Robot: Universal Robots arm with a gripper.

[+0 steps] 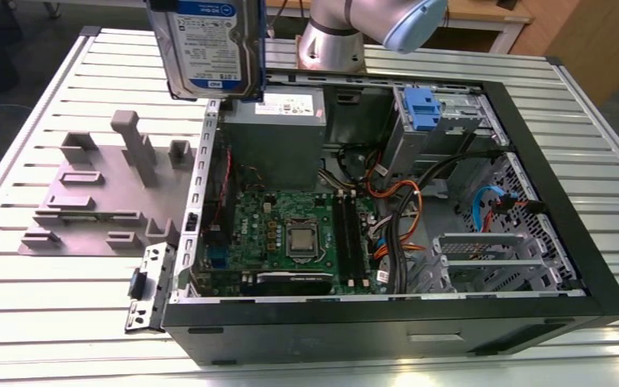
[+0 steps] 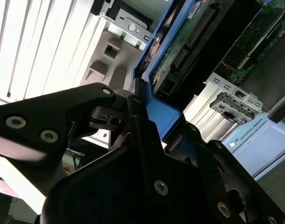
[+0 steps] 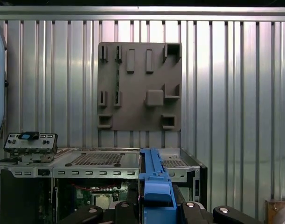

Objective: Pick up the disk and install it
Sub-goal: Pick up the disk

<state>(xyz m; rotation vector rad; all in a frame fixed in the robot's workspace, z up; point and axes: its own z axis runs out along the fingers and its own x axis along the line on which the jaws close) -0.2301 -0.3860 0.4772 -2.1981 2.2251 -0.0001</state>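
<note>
The disk (image 1: pixel 207 48), a silver hard drive with a white-and-blue label and blue side rails, hangs upright in the air above the back left corner of the open computer case (image 1: pixel 600 266) in the exterior view. In both wrist views my gripper (image 2: pixel 147 116) (image 3: pixel 154 210) is shut on the disk, its black fingers (image 2: pixel 93 100) clamped on either side of the blue rail (image 3: pixel 154 179). The disk's green circuit-board underside (image 2: pixel 193 28) faces one wrist camera. Below it lies the case interior with the motherboard (image 1: pixel 288 234).
A drive bay with a blue latch piece (image 1: pixel 422 109) sits at the case's back right. Left of the case stands a grey fixture plate (image 1: pixel 94 193) (image 3: pixel 140 86) with upright posts. The arm's base (image 1: pixel 337 36) stands behind the case on the slatted metal table (image 1: pixel 30 306).
</note>
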